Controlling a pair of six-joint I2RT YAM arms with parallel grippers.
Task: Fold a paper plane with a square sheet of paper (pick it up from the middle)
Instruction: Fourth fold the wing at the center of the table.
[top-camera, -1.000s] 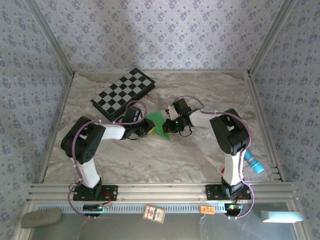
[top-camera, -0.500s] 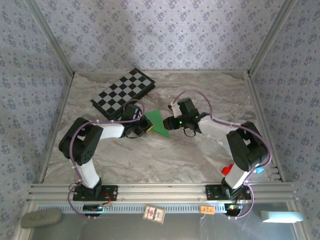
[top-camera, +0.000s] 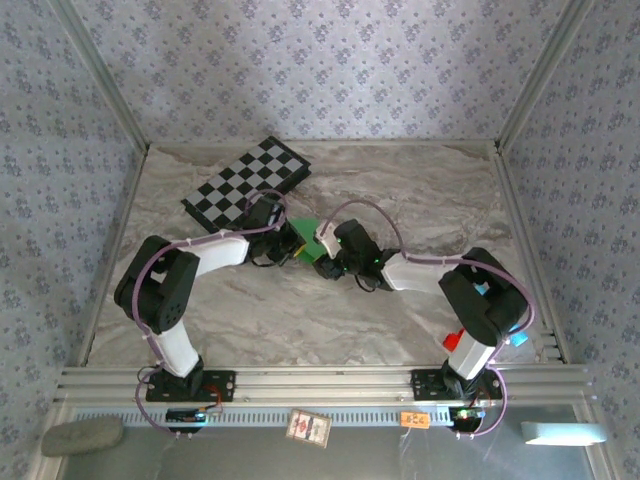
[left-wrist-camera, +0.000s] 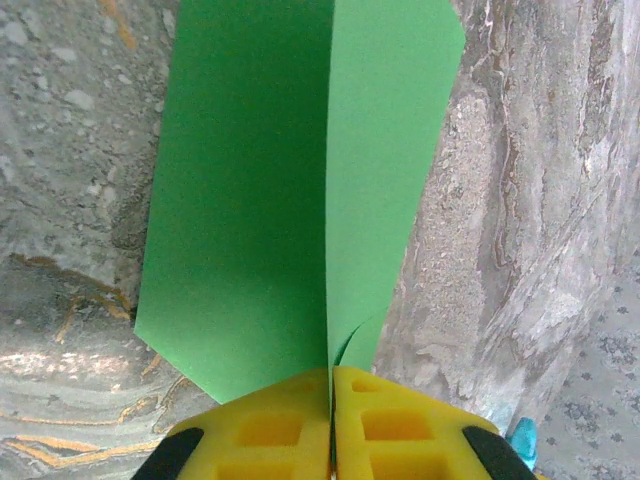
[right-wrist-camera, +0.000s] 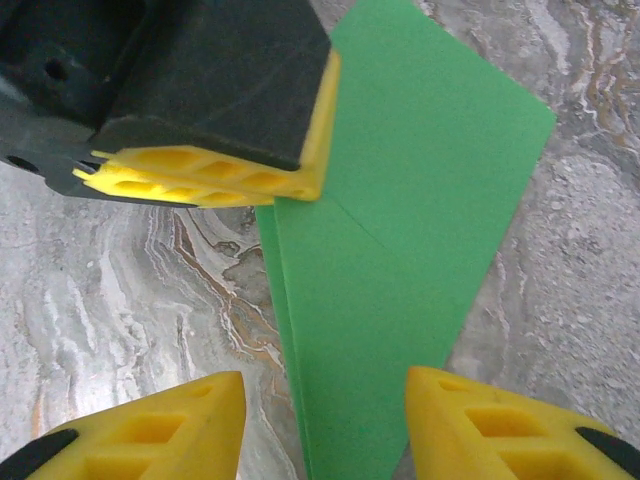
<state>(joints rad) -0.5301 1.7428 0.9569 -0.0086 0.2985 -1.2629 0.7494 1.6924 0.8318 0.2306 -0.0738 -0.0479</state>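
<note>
1. Your left gripper (left-wrist-camera: 330, 378) has its yellow fingers (left-wrist-camera: 262, 430) pressed flat together on the near edge of the paper plane (left-wrist-camera: 290, 190), right at its centre crease.
2. Your right gripper (right-wrist-camera: 325, 388) has its jaws apart. The green sheet runs between its fingers (right-wrist-camera: 160, 430), and neither pad clamps it.
3. You find the plane over the marble table (top-camera: 430, 200), near the middle, between the two grippers. The checkered board (top-camera: 245, 180) lies just behind the left wrist.
</note>
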